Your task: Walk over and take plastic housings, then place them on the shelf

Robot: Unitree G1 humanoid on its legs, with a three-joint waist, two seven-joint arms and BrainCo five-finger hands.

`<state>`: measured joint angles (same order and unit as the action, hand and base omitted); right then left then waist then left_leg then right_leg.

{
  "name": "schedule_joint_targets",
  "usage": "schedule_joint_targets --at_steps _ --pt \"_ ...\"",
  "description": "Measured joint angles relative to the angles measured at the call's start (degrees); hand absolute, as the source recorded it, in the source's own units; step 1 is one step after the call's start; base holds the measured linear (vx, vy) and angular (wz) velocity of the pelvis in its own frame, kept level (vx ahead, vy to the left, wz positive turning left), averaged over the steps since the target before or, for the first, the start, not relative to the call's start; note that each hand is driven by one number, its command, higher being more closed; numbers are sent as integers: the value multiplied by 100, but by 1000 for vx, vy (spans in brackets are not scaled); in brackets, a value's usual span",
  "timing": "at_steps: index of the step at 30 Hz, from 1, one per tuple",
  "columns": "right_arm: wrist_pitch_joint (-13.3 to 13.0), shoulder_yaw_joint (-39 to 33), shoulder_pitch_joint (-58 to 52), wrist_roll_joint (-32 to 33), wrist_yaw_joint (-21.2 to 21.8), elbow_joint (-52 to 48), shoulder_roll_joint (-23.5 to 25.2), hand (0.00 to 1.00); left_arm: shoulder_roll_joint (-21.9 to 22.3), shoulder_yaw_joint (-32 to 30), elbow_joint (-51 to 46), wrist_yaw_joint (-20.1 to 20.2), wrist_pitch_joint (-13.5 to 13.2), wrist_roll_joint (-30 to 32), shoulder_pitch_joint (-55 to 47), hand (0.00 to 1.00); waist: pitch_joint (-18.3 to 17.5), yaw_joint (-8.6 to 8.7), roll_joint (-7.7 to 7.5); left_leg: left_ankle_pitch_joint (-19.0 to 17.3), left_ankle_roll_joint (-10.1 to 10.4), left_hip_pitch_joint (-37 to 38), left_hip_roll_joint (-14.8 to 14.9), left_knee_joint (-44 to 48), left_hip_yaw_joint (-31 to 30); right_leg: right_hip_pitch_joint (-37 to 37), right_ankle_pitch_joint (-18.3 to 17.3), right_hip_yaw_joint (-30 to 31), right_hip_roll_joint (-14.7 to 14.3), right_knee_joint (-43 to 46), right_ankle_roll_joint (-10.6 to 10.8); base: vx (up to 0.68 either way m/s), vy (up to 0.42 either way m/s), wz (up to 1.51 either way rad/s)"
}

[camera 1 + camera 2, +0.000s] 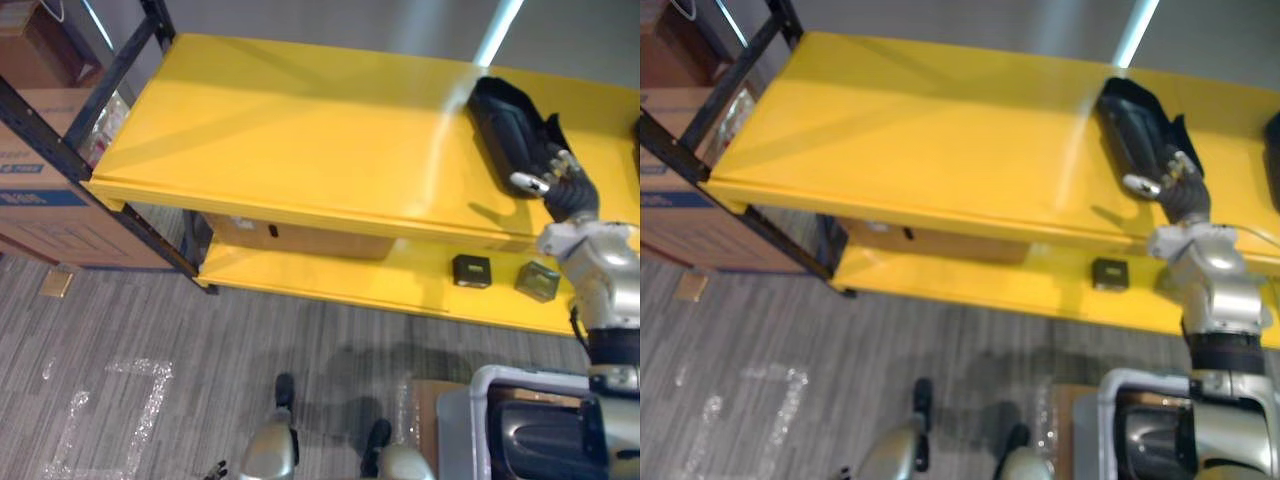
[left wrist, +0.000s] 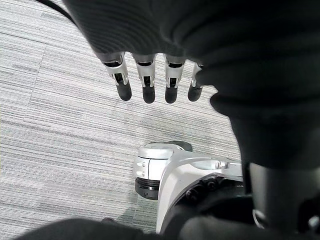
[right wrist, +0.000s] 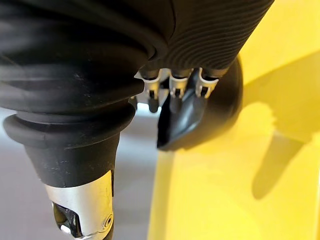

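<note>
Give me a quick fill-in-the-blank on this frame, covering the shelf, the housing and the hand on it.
1. The black plastic housing lies on a shelf coloured ____.
2. The hand at the housing is the robot's ____ one.
3. The small black box sits on the shelf's ____ level.
Missing words: yellow; right; lower.

Light falls from overhead and the scene is bright. A pale streak of glare (image 1: pixel 497 32) from a ceiling strip runs down the far right and carries on across the glossy yellow top shelf (image 1: pixel 300 130). Darker diagonal bands cross that board from the left. The lower shelf (image 1: pixel 330 278) lies in shade under it, deepest at the far edge. The black plastic housing (image 1: pixel 505 120) catches small highlights. The grey carpet (image 1: pixel 200 330) is unevenly lit, and the tape marks (image 1: pixel 140 400) near left glint.
</note>
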<state>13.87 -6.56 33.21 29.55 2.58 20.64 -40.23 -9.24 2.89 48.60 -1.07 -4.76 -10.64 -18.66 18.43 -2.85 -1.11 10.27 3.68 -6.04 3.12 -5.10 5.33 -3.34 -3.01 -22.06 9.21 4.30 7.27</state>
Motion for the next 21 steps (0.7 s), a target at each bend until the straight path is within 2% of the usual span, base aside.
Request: schedule_joint_targets --at_steps 6,12,16,19,20,21 --pt "18 123 7 -8 119 6 66 0 0 2 2 -9 1 -3 0 0 0 -6 0 0 0 0 -9 0 -13 -10 -1 -12 5 -3 1 0 0 0" --pt "167 247 85 -46 222 118 90 0 0 2 1 -11 60 -13 0 0 0 -8 1 0 0 0 -19 0 -15 -10 -8 -15 16 -3 10 0 0 0" --pt "73 346 149 -110 173 304 128 0 2 2 4 -9 74 -20 0 0 9 -26 7 0 0 -1 -27 0 -14 -10 -10 -15 24 -2 13 0 0 0" --pt "-612 345 275 -94 117 296 265 0 8 3 14 -14 54 -20 1 0 26 -25 18 0 -1 -3 -20 -1 -13 -8 -9 -12 21 -1 13 0 0 0" --pt "-898 344 343 -87 151 241 303 0 7 5 12 -15 46 -21 1 0 28 -26 19 0 -2 -7 1 -1 -13 -3 -8 -10 19 1 12 0 0 0" --pt "-1341 332 439 -60 270 0 319 0 6 3 7 -13 28 -19 2 0 29 -39 20 0 -2 -9 16 -1 -15 -3 -5 -10 6 1 8 0 0 0"
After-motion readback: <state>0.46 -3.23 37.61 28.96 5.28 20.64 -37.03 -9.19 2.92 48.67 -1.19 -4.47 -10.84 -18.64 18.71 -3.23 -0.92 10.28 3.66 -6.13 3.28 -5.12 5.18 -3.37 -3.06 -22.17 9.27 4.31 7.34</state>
